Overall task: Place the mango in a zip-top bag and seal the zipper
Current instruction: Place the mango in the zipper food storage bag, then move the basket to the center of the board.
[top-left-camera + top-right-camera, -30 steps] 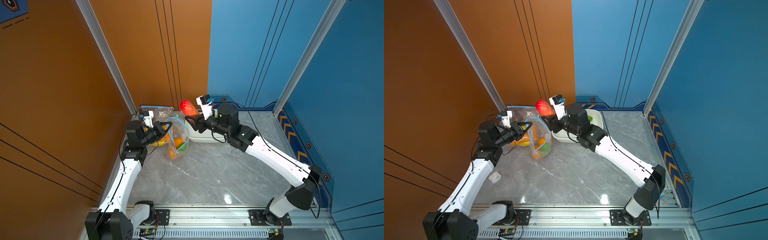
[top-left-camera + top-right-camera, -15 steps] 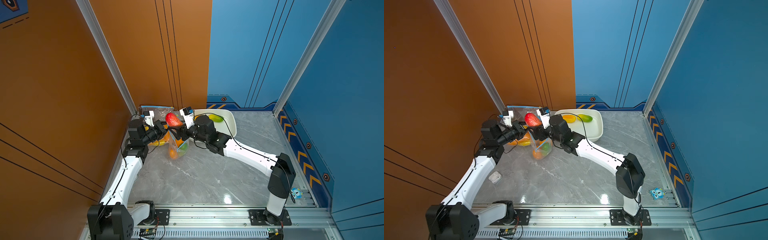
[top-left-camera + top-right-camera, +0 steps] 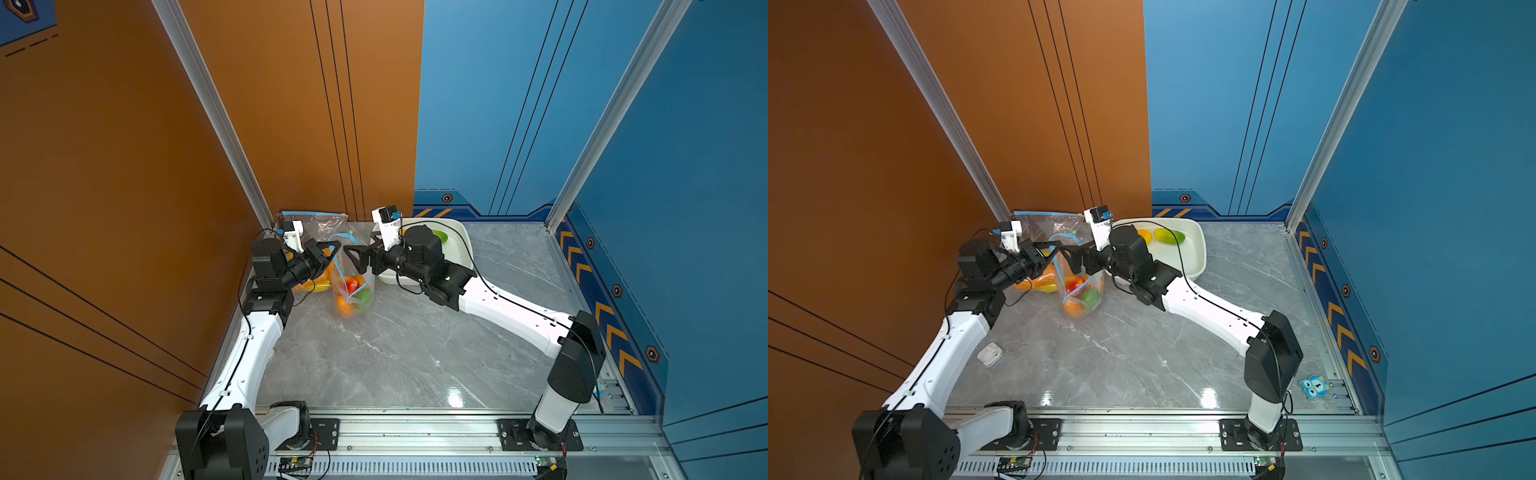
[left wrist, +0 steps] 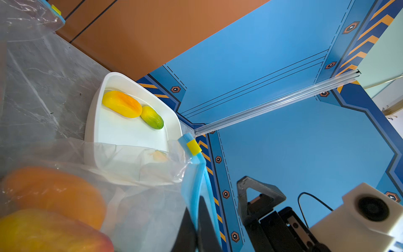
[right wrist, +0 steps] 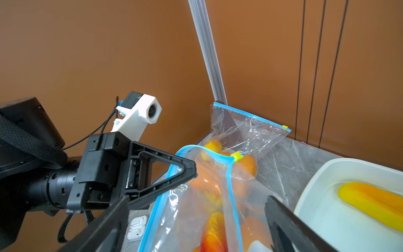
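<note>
The left end effector (image 3: 331, 251) is clamped shut on the blue zipper rim (image 5: 230, 189) of the zip-top bag (image 3: 370, 276). It holds that edge lifted off the counter (image 3: 395, 353), apparently so that the bag stands upright and its mouth gapes instead of collapsing. Facing it from the far side of the opening, the right end effector (image 3: 358, 254) has its jaws spread wide and grips nothing. It hovers just above the bag's mouth, and the wrist view shows the open bag between its two fingers. Directly beneath those open jaws the red mango (image 3: 352, 284) lies inside the bag on top of other fruit, with a green piece (image 3: 363, 297) and an orange one (image 3: 345, 307) lower down, so the placing step looks done. The zipper is still unsealed: its two blue tracks stand apart, and the yellow slider (image 5: 236, 156) sits at the back end of the rim, close to the left end effector, probably parked there to leave the whole opening free. Sealing would likely need the right end effector to take the slider while the left keeps the rim taut. Behind the right end effector sits a white tray (image 3: 1200, 257) holding a yellow mango (image 4: 122, 107) and a green one (image 4: 152, 117) touching end to end. Beyond both end effectors a second bag (image 3: 320, 224) leans in the corner against the wall.
</note>
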`<state>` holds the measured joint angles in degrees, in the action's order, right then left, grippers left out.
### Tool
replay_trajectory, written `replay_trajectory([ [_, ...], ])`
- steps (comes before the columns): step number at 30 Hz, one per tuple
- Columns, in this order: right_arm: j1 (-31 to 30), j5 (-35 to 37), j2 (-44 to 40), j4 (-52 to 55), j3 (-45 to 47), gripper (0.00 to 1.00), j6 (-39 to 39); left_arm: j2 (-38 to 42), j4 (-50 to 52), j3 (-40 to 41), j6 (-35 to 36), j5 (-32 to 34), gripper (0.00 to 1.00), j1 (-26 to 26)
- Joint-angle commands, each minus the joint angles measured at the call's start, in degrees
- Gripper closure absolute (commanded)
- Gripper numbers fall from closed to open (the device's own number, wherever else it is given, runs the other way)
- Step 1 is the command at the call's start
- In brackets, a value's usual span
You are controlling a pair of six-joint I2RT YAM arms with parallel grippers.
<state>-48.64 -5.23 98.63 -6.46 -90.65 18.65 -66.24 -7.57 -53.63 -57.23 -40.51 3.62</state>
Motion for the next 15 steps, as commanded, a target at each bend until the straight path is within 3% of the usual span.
replay_trajectory([
  [1,6.34,5.58,-5.15,5.42,0.62,0.00,2.33,1.50,-2.09,-0.07,-0.40,-0.63,1.00,0.87],
  [4,13.16,7.22,-0.41,19.59,-5.54,0.00,-1.96,1.81,-2.09,-0.38,-0.25,-0.66,1.00,1.18],
  [8,19.98,4.84,13.42,35.31,-18.65,0.00,-10.93,1.38,-2.09,-0.83,-0.16,-1.06,1.00,1.20],
  [15,27.73,3.10,35.58,45.89,-40.42,0.00,-11.87,1.37,-2.08,-1.12,0.33,-0.30,1.00,0.76],
])
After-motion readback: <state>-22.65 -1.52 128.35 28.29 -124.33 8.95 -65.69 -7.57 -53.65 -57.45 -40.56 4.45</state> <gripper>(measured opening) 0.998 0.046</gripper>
